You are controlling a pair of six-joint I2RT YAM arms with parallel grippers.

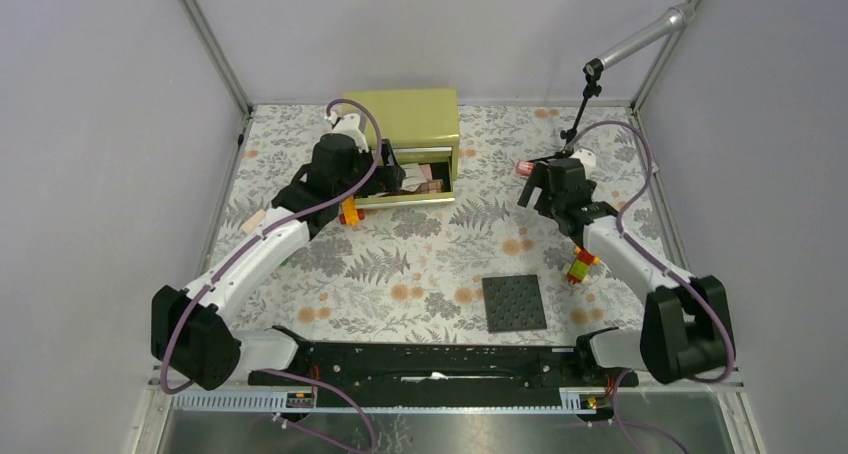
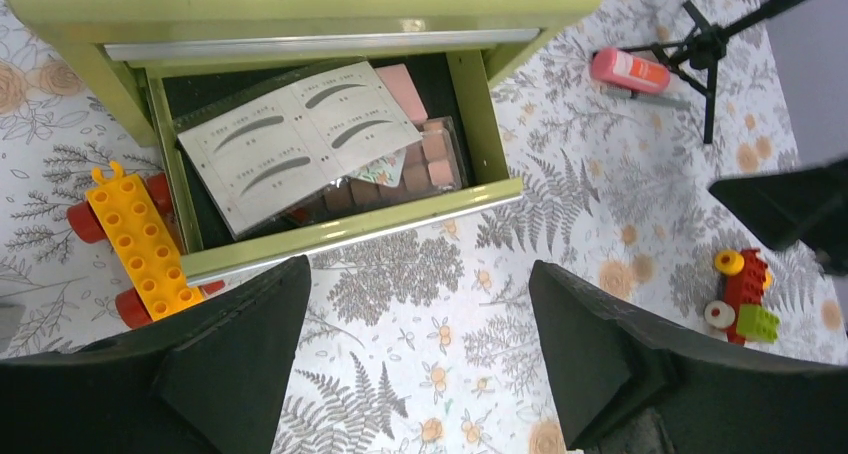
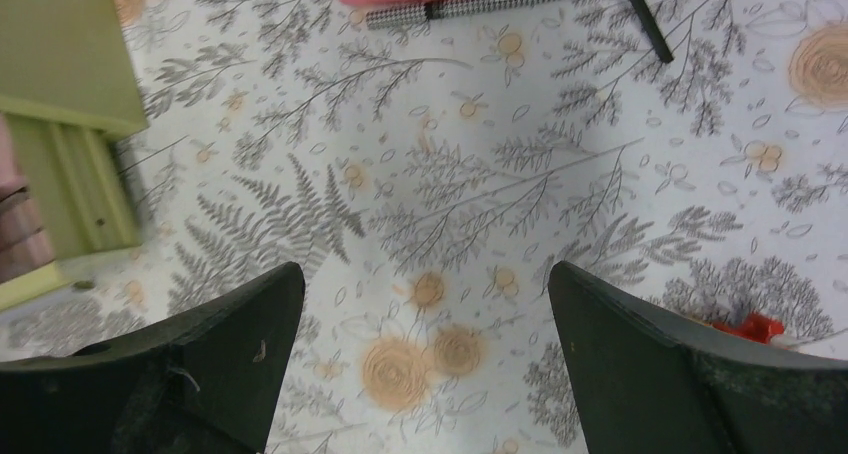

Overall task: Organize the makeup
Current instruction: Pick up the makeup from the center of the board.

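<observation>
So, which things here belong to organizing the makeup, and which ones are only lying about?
Belong: pink tube, patterned pencil, eyebrow stencil card, palette in the green drawer.
Lying about: orange toy car, small brick toy, dark studded plate.

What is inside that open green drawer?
A card printed with eyebrow shapes lies on top in the drawer, over a palette of pink-brown squares; a pink block peeks out behind. Whatever else lies beneath the card is hidden.
</observation>
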